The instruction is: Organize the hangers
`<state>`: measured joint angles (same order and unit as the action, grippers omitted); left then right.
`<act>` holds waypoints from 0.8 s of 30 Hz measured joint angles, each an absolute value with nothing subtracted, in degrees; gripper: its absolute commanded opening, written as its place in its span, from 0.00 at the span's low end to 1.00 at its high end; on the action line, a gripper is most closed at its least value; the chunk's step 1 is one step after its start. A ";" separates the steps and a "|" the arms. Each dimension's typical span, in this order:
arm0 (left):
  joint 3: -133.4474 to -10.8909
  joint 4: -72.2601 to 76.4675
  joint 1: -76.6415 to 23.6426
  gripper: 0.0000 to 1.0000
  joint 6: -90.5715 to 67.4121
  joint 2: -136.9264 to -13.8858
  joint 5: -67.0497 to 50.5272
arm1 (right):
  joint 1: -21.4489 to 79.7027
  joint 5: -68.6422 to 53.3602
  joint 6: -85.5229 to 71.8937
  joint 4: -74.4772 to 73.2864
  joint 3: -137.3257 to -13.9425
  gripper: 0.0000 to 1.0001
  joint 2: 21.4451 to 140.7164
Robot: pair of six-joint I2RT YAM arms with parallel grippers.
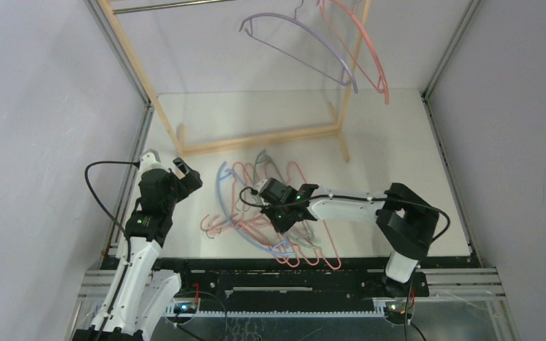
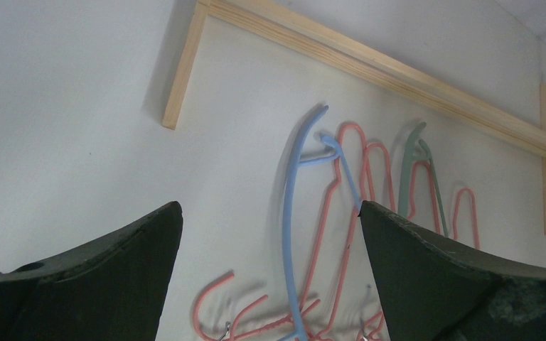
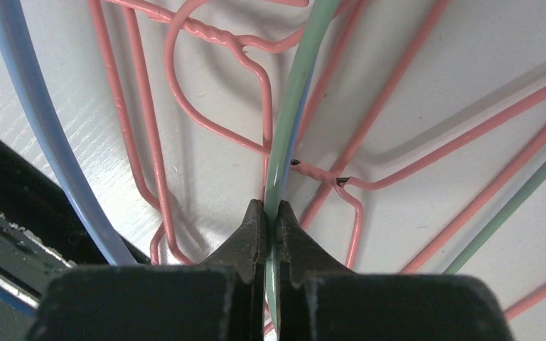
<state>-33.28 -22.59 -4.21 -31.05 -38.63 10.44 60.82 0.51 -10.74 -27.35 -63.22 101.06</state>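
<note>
Hangers (image 1: 252, 231) lie in a tangled pile on the table (image 1: 398, 156), between the two arms and just in front of the rack (image 1: 256, 142). A lavender hanger (image 1: 306, 42) and a pink hanger (image 1: 371, 60) hang on the rack. The right gripper (image 3: 271, 213) is down in the pile, fingers clenched on the wire of a green hanger (image 3: 291, 106). The left gripper (image 2: 270, 206) is released, fingers spread wide, left of the pile and grasping nothing.

Open tabletop (image 1: 412, 156) right of the tangled hangers (image 1: 252, 227), wooden rack (image 1: 256, 141) base close behind them.
</note>
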 measured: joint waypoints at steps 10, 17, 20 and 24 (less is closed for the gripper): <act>-33.28 -20.60 -4.19 0.99 -31.05 -39.53 10.61 | 46.87 -17.61 -14.41 -31.88 -65.95 0.00 84.36; -33.28 -19.55 -4.19 0.99 -31.05 -40.40 10.52 | 45.23 -29.39 -16.91 -32.88 -73.38 0.00 85.34; -33.28 -19.31 -4.19 1.00 -31.07 -40.40 10.37 | 45.43 -32.51 -18.96 -33.74 -77.97 0.00 87.20; -33.28 -19.31 -4.14 1.00 -31.11 -40.36 10.31 | 45.23 -36.27 -22.74 -32.14 -91.79 0.00 92.95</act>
<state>-33.28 -19.31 -4.14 -31.11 -40.36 10.31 45.23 -36.27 -22.74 -32.14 -91.79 92.95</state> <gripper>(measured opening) 0.996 0.018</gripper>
